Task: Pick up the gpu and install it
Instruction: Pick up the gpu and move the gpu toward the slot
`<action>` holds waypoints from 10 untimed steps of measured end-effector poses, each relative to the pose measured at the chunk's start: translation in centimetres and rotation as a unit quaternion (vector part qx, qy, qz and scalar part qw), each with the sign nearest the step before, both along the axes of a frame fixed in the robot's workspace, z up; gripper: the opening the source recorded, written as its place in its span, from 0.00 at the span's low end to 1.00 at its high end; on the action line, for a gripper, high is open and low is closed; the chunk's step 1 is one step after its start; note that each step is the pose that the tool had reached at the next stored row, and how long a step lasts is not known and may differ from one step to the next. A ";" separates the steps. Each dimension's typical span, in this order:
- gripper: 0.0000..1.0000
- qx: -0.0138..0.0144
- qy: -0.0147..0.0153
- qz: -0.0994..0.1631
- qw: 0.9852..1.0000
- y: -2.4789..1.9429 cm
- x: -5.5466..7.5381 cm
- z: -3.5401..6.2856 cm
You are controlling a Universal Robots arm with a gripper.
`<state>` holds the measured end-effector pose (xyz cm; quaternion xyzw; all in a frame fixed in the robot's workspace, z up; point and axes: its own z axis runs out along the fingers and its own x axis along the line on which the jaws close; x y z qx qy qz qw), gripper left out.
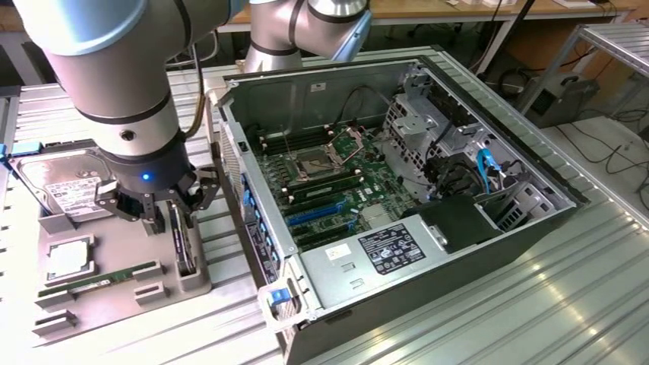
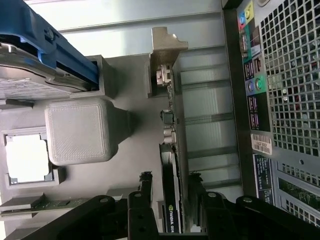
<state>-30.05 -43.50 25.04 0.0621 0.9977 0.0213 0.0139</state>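
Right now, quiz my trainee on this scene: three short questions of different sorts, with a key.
1. True or false: the gpu is seated in the case.
2. Where is the claw? A inside the case; B astride the gpu; C resting on the case's rim.
3. In one word, is the claw open or shut?
Key: 1 false; 2 B; 3 open.

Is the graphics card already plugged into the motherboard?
No, the thin black gpu card stands on edge in the grey plastic holder beside the open black computer case.
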 end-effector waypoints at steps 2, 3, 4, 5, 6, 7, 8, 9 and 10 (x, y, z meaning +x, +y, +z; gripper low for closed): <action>0.42 0.002 0.000 0.000 1.000 0.00 0.0 -0.14; 0.42 0.005 0.000 0.000 1.000 0.00 0.0 -0.20; 0.42 0.006 0.000 0.000 1.000 0.04 0.0 -0.25; 0.42 0.006 0.000 0.000 1.000 0.09 0.0 -0.27; 0.42 0.006 0.000 0.000 1.000 0.11 0.0 -0.29; 0.42 0.006 0.000 0.000 1.000 0.18 0.0 -0.31; 0.42 0.006 0.000 -0.001 1.000 0.26 0.0 -0.33; 0.42 0.006 0.000 -0.001 1.000 0.33 0.0 -0.35; 0.42 0.006 0.000 -0.001 1.000 0.40 0.0 -0.37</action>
